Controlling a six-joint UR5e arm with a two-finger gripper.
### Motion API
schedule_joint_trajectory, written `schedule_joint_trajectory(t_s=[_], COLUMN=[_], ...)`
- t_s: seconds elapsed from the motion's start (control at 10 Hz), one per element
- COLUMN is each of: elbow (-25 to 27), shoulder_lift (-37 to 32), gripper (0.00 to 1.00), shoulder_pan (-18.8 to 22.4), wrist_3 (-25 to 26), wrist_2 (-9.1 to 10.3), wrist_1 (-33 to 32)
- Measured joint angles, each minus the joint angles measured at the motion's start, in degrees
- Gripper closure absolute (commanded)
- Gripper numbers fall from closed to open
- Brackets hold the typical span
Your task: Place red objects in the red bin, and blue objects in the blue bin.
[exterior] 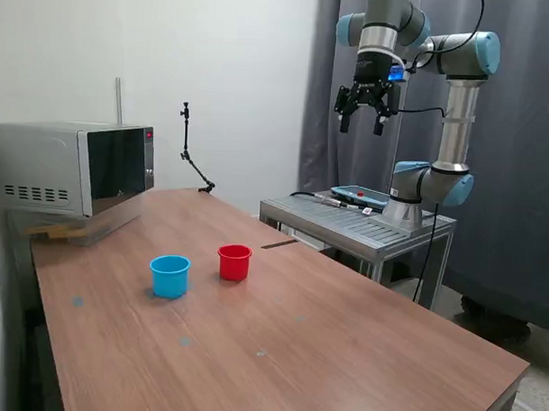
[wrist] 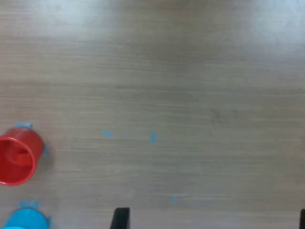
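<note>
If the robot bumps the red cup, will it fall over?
Probably it would slide or tip easily. The red cup looks like small, thin plastic, so likely light. It stands upright on the smooth wooden table, where little would grip it. On its side, its round shape could roll. The pincer hangs high above.

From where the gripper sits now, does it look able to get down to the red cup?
Probably yes: the gripper hangs open high above the table, and nothing stands over the red cup; the blue cup sits apart beside it.
</note>
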Motion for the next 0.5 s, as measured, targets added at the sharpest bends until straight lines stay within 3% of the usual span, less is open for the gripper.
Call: schedule_joint_trajectory(t_s=[0.5], elbow=[0.5], shoulder_lift=[0.0], gripper=[0.0], shoulder_pan=[2.4], wrist_3=[-0.3], wrist_2=[0.18], wrist_1=[0.0])
